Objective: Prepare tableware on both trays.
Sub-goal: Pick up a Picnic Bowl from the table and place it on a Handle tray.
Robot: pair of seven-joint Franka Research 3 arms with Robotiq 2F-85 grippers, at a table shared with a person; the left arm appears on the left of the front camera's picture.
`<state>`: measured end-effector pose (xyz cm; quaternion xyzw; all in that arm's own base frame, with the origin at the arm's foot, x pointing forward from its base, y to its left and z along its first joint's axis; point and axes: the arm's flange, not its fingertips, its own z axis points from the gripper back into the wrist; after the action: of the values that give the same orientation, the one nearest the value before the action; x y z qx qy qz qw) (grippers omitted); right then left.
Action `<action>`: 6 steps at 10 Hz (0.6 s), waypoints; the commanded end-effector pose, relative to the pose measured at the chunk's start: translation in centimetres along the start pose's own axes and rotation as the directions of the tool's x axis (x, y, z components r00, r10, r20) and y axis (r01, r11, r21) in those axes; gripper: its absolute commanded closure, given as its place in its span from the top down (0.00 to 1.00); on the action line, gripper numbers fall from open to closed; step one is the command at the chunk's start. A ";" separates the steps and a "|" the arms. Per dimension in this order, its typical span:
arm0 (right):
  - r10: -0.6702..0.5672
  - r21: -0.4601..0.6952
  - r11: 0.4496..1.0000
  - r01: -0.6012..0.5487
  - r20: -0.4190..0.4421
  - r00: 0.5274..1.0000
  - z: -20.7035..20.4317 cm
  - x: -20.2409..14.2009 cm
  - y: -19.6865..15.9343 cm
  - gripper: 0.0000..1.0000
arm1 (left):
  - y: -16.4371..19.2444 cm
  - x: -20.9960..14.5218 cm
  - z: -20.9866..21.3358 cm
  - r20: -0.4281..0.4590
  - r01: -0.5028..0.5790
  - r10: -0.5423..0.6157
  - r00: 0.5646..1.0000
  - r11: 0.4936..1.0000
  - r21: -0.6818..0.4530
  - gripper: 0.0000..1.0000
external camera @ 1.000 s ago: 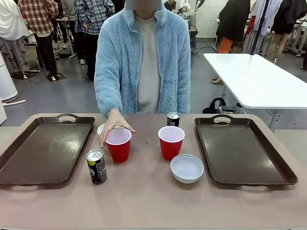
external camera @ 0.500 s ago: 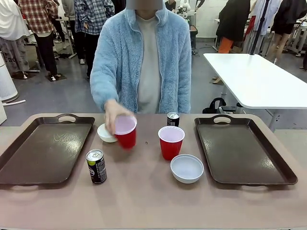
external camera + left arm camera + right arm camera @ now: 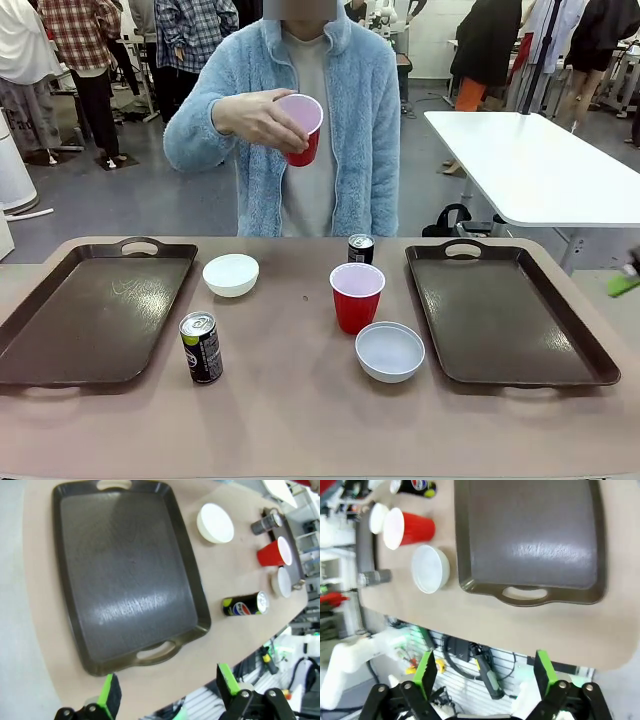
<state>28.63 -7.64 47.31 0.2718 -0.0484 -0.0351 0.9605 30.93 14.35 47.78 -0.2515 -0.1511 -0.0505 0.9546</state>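
Note:
The person's hand point(image 3: 252, 118) holds one red cup point(image 3: 302, 126) up at chest height. On the table between the trays stand the other red cup point(image 3: 356, 296), two white bowls point(image 3: 231, 274) point(image 3: 389, 351) and two black cans point(image 3: 201, 347) point(image 3: 361, 248). Both brown trays point(image 3: 90, 310) point(image 3: 500, 310) are bare. My left gripper point(image 3: 167, 690) hangs open short of the left tray point(image 3: 130, 575). My right gripper point(image 3: 484, 675) is open outside the right tray point(image 3: 532, 535), away from the bowls. A green pad point(image 3: 625, 283) shows at the right edge.
A white table point(image 3: 540, 165) stands behind at the right, and people stand farther off. A bare strip of tabletop point(image 3: 300, 420) runs along the robot's side.
The person lifted the left red cup off the table up to chest height, uncovering the white bowl behind it. A green pad came into the front view's right edge.

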 end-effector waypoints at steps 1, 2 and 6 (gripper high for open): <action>-0.069 -0.187 0.981 0.055 -0.069 0.995 -4.2 1.5 4.8 1.00 | 0.2 0.0 0.2 0.007 0.000 0.000 1.000 1.000 -0.011 1.00; -0.103 -0.252 0.964 0.085 -0.059 0.993 -6.7 2.1 7.4 1.00 | 0.2 0.0 0.2 0.007 0.000 0.000 1.000 1.000 -0.011 1.00; -0.122 -0.371 0.922 0.112 -0.003 0.992 -15.2 3.1 16.6 1.00 | 0.2 0.0 0.2 0.007 0.000 0.000 1.000 1.000 -0.011 1.00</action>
<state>32.56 13.13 43.83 0.1052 -0.0127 -0.0843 0.9908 30.95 14.41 47.79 -0.2513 -0.1512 -0.0500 0.9547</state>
